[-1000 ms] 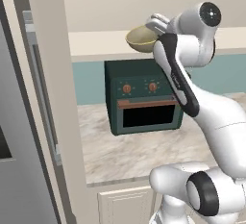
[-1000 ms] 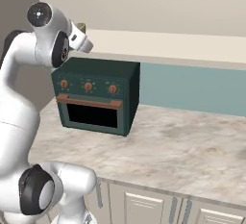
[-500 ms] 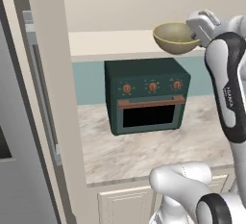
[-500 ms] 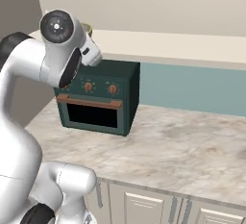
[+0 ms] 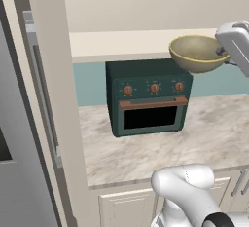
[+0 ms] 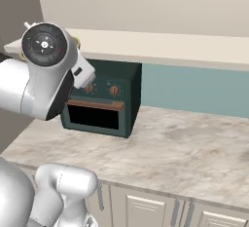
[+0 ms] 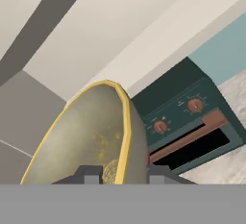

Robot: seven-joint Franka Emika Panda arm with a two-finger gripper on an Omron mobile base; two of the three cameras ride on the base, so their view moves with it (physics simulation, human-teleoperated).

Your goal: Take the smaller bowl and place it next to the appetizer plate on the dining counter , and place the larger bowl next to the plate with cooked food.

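The small shallow olive-tan bowl with a thin yellowish rim (image 5: pixel 198 53) is held up in the air, level with the top of the dark green countertop oven with three copper knobs and a copper handle (image 5: pixel 148 98) and in front of the pale shelf-like ledge (image 5: pixel 121 43) that runs along the wall. In the left base view it hangs above the oven's upper right corner, clear of it, its mouth facing up and a little tilted, with the white hand of the arm at its right edge. In the hand view the fingers (image 7: pixel 119 176) are closed on the bowl's rim: one dark tip lies against the mottled inner face, the other against the plain outer wall, and the yellow rim runs up between them. From that camera the bowl stands on edge, with the oven's knobs and handle showing past its right side.

The oven stands on the pale beige marbled stone tabletop (image 5: pixel 204 133), pushed back against the teal wall panel (image 6: pixel 194 87). Cream cabinet doors with grey handles (image 6: pixel 146 209) sit under the tabletop. In the right base view the arm's big white wrist joint covers the oven's left part, and a sliver of the bowl's yellowish rim peeks out just beside that joint. A tall beige panel (image 5: pixel 58 99) stands at the left of the left base view
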